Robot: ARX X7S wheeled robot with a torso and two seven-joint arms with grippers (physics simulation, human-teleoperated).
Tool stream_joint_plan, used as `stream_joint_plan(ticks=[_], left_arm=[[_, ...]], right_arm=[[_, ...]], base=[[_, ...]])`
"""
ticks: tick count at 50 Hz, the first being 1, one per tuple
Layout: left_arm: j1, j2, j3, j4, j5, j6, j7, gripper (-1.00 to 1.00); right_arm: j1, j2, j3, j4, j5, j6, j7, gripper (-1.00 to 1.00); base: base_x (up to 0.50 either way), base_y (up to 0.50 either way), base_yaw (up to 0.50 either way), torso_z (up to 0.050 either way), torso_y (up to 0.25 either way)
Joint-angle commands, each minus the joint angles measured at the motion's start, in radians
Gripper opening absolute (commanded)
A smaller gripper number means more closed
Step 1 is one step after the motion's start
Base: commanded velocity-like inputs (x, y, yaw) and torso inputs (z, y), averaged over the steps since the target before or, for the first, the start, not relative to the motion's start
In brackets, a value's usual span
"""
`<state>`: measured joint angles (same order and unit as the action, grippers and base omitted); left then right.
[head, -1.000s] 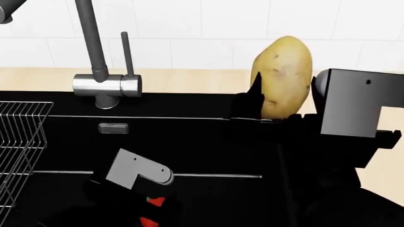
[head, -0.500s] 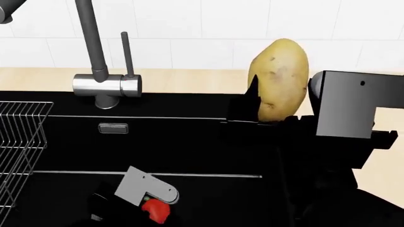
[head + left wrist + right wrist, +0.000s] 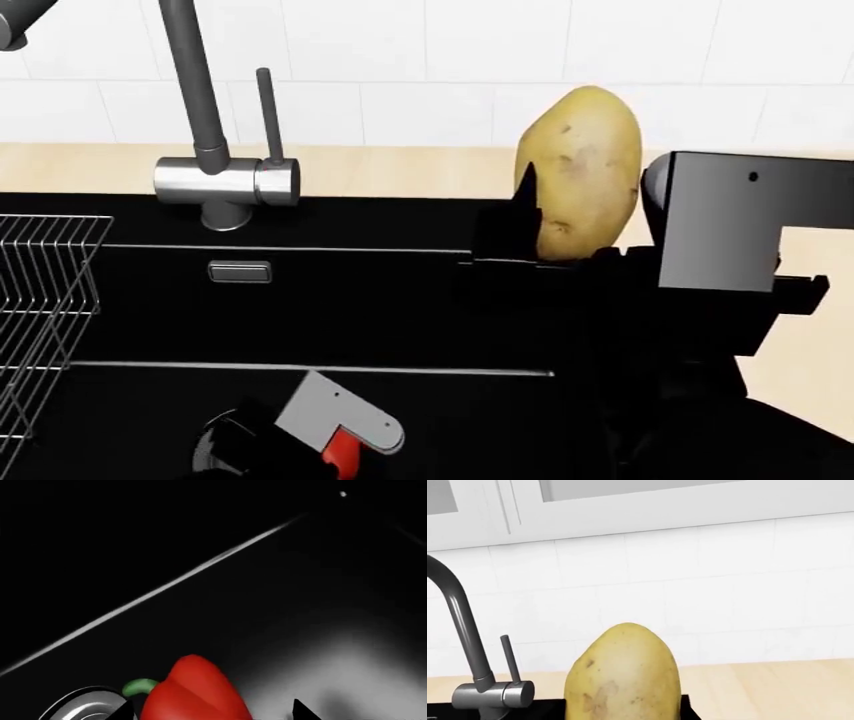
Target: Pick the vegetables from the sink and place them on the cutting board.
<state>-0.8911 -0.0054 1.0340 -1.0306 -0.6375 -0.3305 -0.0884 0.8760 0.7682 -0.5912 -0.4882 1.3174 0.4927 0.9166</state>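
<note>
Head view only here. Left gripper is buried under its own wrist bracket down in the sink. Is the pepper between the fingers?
Observer: Left wrist view shows the red bell pepper between the left gripper fingertips; whether it is clamped, I cannot tell.
Operator: Where is the stem pointing?
Observer: The green stem points toward the steel drain, which lies right beside it.
Operator: Potato still fine on the right?
Observer: Right wrist view shows the potato standing upright, with the faucet to the left of it.

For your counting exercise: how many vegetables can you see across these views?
2. The potato stands upright in the right gripper; the red pepper sits low in the sink, by the left gripper.
</note>
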Motion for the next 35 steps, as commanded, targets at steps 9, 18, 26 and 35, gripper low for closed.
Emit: stream_joint_plan(ticks=[9,18,26,35], left_arm=[[-0.035,0.005,0.407,-0.177,-0.381,0.124,-0.072,1.00],[-0.040,0.005,0.442,-0.169,-0.407,0.132,-0.086,-1.00],[-0.075,-0.044,0.415,-0.050,-0.432,0.205,-0.174,-1.00],[-0.125,-0.422,0.333,0.717,-0.513,0.171,-0.504,-1.00]], right_arm=[[0.004,0.000,0.004,-0.008,-0.009,0.011,-0.009,-1.00],[0.003,0.002,0.006,-0.011,-0.007,0.010,-0.008,-1.00],[0.001,0.002,0.006,-0.013,-0.010,0.008,-0.008,-1.00],[-0.001,0.002,0.010,-0.013,-0.012,0.002,-0.012,-1.00]], base=[[0.00,0.00,0.00,0.000,0.000],[0.00,0.00,0.00,0.000,0.000],[0.00,0.00,0.00,0.000,0.000],[0.00,0.00,0.00,0.000,0.000]])
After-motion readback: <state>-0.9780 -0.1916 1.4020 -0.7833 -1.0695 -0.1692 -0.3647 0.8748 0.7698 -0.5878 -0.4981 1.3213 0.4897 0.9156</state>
